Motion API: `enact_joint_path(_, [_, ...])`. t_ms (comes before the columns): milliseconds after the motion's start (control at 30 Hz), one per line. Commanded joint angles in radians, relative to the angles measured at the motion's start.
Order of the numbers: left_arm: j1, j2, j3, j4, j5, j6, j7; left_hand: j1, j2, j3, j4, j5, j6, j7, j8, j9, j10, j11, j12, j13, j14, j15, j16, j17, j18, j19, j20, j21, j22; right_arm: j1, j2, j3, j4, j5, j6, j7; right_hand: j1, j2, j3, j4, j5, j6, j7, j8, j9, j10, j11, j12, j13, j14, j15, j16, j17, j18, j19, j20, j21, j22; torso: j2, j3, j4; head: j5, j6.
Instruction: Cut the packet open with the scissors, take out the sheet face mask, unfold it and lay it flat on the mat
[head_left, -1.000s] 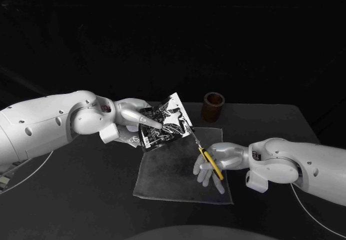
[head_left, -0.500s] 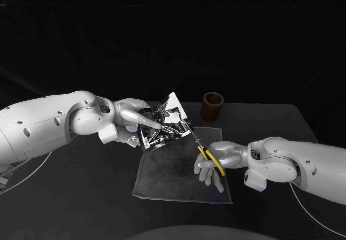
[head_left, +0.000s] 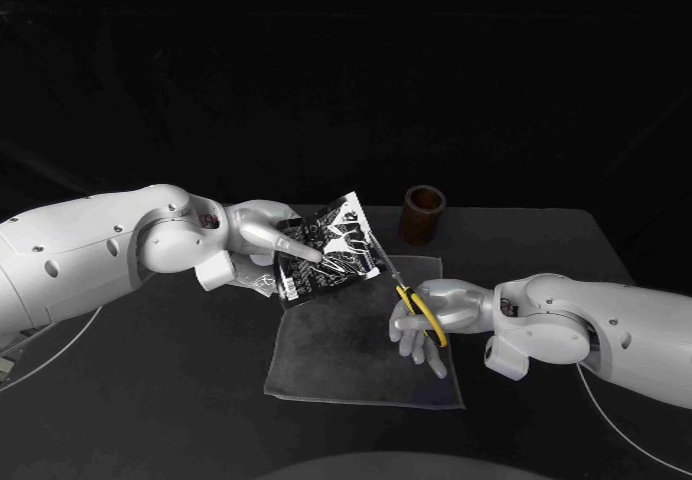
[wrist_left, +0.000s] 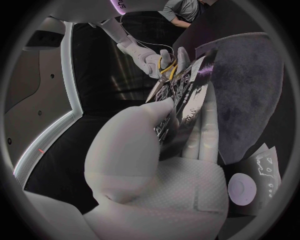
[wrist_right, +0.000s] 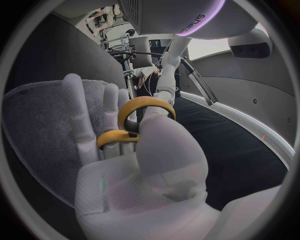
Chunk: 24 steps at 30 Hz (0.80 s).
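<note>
While the left hand (head_left: 268, 240) is gripping the packet (head_left: 329, 255) just left of the head view's centre, the right hand (head_left: 433, 318) is grasping the scissors (head_left: 413, 302) slightly lower and to the right. The left hand is pinching the packet at its left side between thumb and fingers and holding it off the table (head_left: 577, 240), above the upper-left corner of the mat (head_left: 353, 360). The right hand is clasping the yellow handles, with its thumb through one loop and its other fingers pointing down over the mat. The blades are slanting up and to the left along the packet's right edge; whether they are biting into it cannot be told.

The packet is showing a glossy black face with white print, and it is tilting so that one corner is pointing toward the top of the frame. The grey mat is lying flat in the lower centre, with the left hand hovering over its upper-left part, the right hand over its right side and its lower-left part showing bare. A brown cylinder (head_left: 424, 213) is standing upright just beyond the mat's upper-right corner. Dark tabletop is showing to the left and to the right of the mat.
</note>
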<state>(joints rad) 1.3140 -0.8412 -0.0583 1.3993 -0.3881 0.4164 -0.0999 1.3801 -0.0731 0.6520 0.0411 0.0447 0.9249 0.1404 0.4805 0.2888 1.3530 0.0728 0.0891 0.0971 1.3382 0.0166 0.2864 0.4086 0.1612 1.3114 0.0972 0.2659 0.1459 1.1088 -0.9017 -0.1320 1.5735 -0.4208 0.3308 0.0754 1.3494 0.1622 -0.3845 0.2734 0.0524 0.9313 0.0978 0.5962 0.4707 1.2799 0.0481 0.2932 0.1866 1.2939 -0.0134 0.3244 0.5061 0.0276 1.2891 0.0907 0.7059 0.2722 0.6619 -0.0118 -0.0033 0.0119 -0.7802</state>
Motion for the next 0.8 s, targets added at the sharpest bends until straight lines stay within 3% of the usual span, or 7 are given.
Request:
enact_joint_path(33, [0.001,0.001,0.001,0.003,-0.002,0.014,0.004,0.006,0.009,-0.004,-0.004,0.003,0.007,-0.001,0.004,0.134,0.008,-0.005,0.003,-0.001,-0.002,-0.009,0.004,0.004,0.017,0.002,-0.005,0.004,0.002,0.0,0.001,0.001,0.002,0.008,-0.023,0.021,0.029,0.039,-0.013,0.002,-0.003,0.0,0.002,0.001,0.008,0.068,-0.013,0.003,0.005,0.004,0.0,0.005,0.006,0.154,-0.003,-0.008,0.006,0.002,0.0,-0.0003,0.0002,-0.001,0.002])
enact_joint_path(100, [0.001,0.001,0.001,0.003,-0.002,0.01,0.005,0.006,0.009,-0.004,-0.004,0.003,0.007,-0.001,0.004,0.134,0.008,-0.005,0.003,-0.001,-0.002,-0.009,0.004,0.004,0.017,0.002,-0.005,0.004,0.002,0.0,-0.001,0.001,0.004,0.006,-0.023,0.021,0.03,0.037,-0.026,0.003,-0.003,-0.021,0.012,-0.014,0.014,0.04,-0.003,-0.017,0.006,-0.009,0.006,-0.002,0.014,0.152,-0.008,-0.005,0.006,0.003,0.0,-0.0003,0.0004,-0.002,0.005])
enact_joint_path(267, [0.001,0.0,0.001,0.0,-0.002,-0.001,0.005,0.006,0.009,-0.004,-0.004,0.003,0.007,-0.001,0.004,0.134,0.008,-0.005,0.003,-0.001,-0.002,-0.009,0.004,0.004,0.017,0.002,-0.005,0.004,0.002,0.0,-0.006,0.001,0.014,-0.002,-0.006,0.017,0.019,0.015,-0.073,-0.002,-0.004,-0.098,0.063,-0.089,0.02,-0.067,0.047,-0.097,-0.014,-0.099,0.048,-0.059,0.014,0.144,-0.05,0.027,-0.022,-0.009,0.0,-0.0002,0.0,-0.002,0.008])
enact_joint_path(333, [0.001,0.0,0.001,-0.002,-0.003,-0.007,0.006,0.006,0.009,-0.004,-0.004,0.003,0.007,-0.001,0.004,0.134,0.008,-0.005,0.003,-0.001,-0.002,-0.009,0.004,0.005,0.017,0.002,-0.005,0.004,0.002,0.0,-0.01,0.001,0.023,-0.006,-0.001,0.014,0.013,0.001,-0.077,-0.007,-0.003,-0.152,0.088,-0.134,0.013,-0.104,0.067,-0.124,-0.023,-0.137,0.068,-0.088,0.004,0.142,-0.067,0.043,-0.038,-0.017,0.0,-0.0004,0.0001,-0.003,0.01])
enact_joint_path(433, [0.001,-0.001,0.0,-0.005,-0.005,-0.017,0.008,0.006,0.009,-0.004,-0.004,0.003,0.007,-0.001,0.004,0.134,0.008,-0.005,0.003,-0.001,-0.002,-0.009,0.004,0.005,0.017,0.002,-0.005,0.004,0.002,-0.002,-0.017,0.0,0.037,-0.012,0.004,0.01,0.009,-0.016,-0.077,-0.016,-0.003,-0.248,0.096,-0.204,-0.007,-0.143,0.079,-0.152,-0.036,-0.164,0.08,-0.113,-0.007,0.146,-0.073,0.056,-0.048,-0.023,0.0,-0.0003,-0.0003,-0.003,0.011])
enact_joint_path(633, [0.001,-0.001,0.0,-0.01,-0.006,-0.03,0.01,0.006,0.009,-0.004,-0.004,0.003,0.007,-0.001,0.004,0.135,0.008,-0.005,0.003,0.0,-0.002,-0.009,0.004,0.005,0.017,0.002,-0.005,0.005,0.002,-0.012,-0.037,-0.003,0.067,-0.014,0.012,-0.005,-0.001,-0.039,-0.076,-0.03,-0.003,-0.308,0.12,-0.256,-0.012,-0.215,0.106,-0.194,-0.068,-0.226,0.105,-0.167,-0.04,0.149,-0.077,0.081,-0.058,-0.032,0.0,-0.0004,-0.0003,-0.004,0.013])
enact_joint_path(800, [0.001,-0.001,0.0,-0.012,-0.006,-0.032,0.011,0.006,0.009,-0.004,-0.004,0.003,0.007,-0.001,0.004,0.135,0.008,-0.005,0.003,0.0,-0.002,-0.009,0.004,0.006,0.017,0.002,-0.005,0.005,0.002,-0.02,-0.047,-0.005,0.079,-0.014,0.016,-0.013,-0.016,-0.062,-0.068,-0.025,-0.004,-0.332,0.145,-0.272,-0.009,-0.289,0.134,-0.225,-0.101,-0.309,0.134,-0.223,-0.081,0.148,-0.084,0.107,-0.059,-0.035,-0.001,-0.0005,-0.0006,-0.005,0.015])
